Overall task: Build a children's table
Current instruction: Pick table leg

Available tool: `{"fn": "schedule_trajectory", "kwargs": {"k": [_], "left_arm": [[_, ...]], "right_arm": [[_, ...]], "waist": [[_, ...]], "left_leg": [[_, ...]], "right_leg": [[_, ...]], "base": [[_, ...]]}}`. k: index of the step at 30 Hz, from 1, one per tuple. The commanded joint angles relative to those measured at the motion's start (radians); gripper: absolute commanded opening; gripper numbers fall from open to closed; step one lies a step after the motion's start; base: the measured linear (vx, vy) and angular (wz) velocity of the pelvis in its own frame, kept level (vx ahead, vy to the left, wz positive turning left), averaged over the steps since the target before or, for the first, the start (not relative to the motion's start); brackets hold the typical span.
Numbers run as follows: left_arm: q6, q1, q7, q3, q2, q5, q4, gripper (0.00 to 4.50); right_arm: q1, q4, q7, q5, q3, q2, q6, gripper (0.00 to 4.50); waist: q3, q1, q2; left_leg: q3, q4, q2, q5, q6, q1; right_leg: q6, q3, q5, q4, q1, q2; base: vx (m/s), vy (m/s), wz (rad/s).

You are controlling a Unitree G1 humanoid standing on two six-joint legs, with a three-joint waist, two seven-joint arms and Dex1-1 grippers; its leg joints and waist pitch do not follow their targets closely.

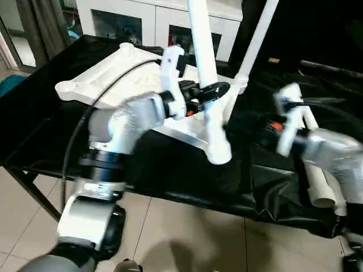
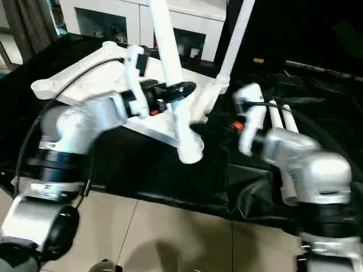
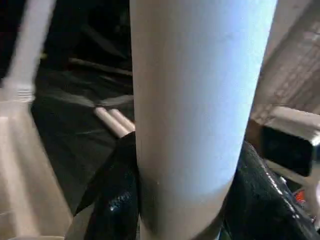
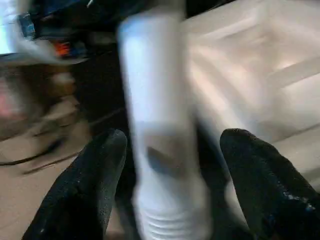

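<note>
The white tabletop [image 1: 108, 76] lies ribbed underside up on the black-draped table. One white leg [image 1: 256, 39] stands in its far corner socket. My left gripper [image 1: 212, 90] is shut on a second leg [image 1: 203, 45], whose lower end meets the near corner socket [image 1: 218, 152]. In the left wrist view that leg [image 3: 195, 100] sits between the black fingers [image 3: 112, 200]. My right gripper [image 4: 172, 145] is open, still just short of the leg's lower part [image 4: 160, 125]. Two more legs [image 1: 317, 170] lie on the cloth to the right.
A white cabinet with glass doors [image 1: 153, 22] stands behind the black-draped table [image 1: 34, 113]. The table's front edge [image 1: 187, 198] runs above a tiled floor [image 1: 187, 238]. A black cable [image 1: 85, 124] loops along my left forearm.
</note>
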Motion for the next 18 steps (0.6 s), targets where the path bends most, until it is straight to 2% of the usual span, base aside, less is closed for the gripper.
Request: {"fn": "schedule_trajectory", "kwargs": {"k": [1, 2, 7, 8, 11, 17, 18], "left_arm": [[0.024, -0.044, -0.013, -0.019, -0.006, -0.028, -0.038, 1.86], [0.032, -0.049, -0.014, -0.017, -0.008, -0.033, -0.045, 1.86], [0.055, -0.056, -0.029, -0.026, -0.005, -0.045, -0.073, 1.86], [0.065, -0.057, -0.036, -0.037, -0.002, -0.043, -0.081, 1.86], [0.069, -0.057, -0.040, -0.047, 0.002, -0.035, -0.083, 1.86], [0.084, -0.047, -0.048, -0.061, -0.001, -0.044, -0.105, 1.86], [0.085, -0.046, -0.048, -0.062, -0.001, -0.045, -0.106, 1.86]], "right_arm": [[-0.005, -0.015, 0.051, 0.031, 0.019, -0.046, 0.037, 3.31], [-0.003, -0.017, 0.063, 0.031, 0.031, -0.055, 0.040, 3.31], [-0.008, -0.023, 0.078, 0.040, 0.052, -0.053, 0.056, 3.31], [-0.011, -0.025, 0.082, 0.032, 0.072, -0.054, 0.050, 3.31], [-0.017, -0.017, 0.076, 0.025, 0.082, -0.053, 0.043, 3.31], [-0.017, -0.013, 0.059, 0.009, 0.103, -0.036, 0.015, 3.31], [-0.017, -0.013, 0.059, 0.009, 0.103, -0.034, 0.015, 3.31]], "waist": [[-0.077, 0.009, -0.013], [-0.076, 0.012, -0.016], [-0.074, 0.021, -0.017], [-0.075, 0.023, -0.016], [-0.076, 0.025, -0.013], [-0.076, 0.027, -0.017], [-0.076, 0.027, -0.015]], "left_leg": [[-0.010, -0.054, 0.021, -0.066, 0.017, 0.013], [-0.010, -0.054, 0.021, -0.064, 0.014, 0.012], [-0.011, -0.055, 0.022, -0.073, -0.002, 0.011], [-0.011, -0.056, 0.022, -0.077, -0.007, 0.012], [-0.012, -0.056, 0.022, -0.075, -0.014, 0.012], [-0.012, -0.056, 0.021, -0.069, -0.017, 0.010], [-0.012, -0.056, 0.021, -0.068, -0.017, 0.009]], "right_leg": [[-0.183, 0.046, -0.096, -0.073, 0.063, -0.063], [-0.180, 0.046, -0.102, -0.074, 0.062, -0.063], [-0.163, 0.045, -0.147, -0.077, 0.059, -0.065], [-0.156, 0.045, -0.155, -0.079, 0.058, -0.065], [-0.153, 0.044, -0.148, -0.077, 0.058, -0.065], [-0.153, 0.044, -0.129, -0.075, 0.059, -0.064], [-0.154, 0.044, -0.126, -0.075, 0.059, -0.064]], "base": [[0.000, 0.000, 0.00], [0.000, 0.000, 0.00], [0.000, 0.000, 0.00], [0.000, 0.000, 0.00], [0.000, 0.000, 0.00], [0.000, 0.000, 0.00], [0.000, 0.000, 0.00]]}}
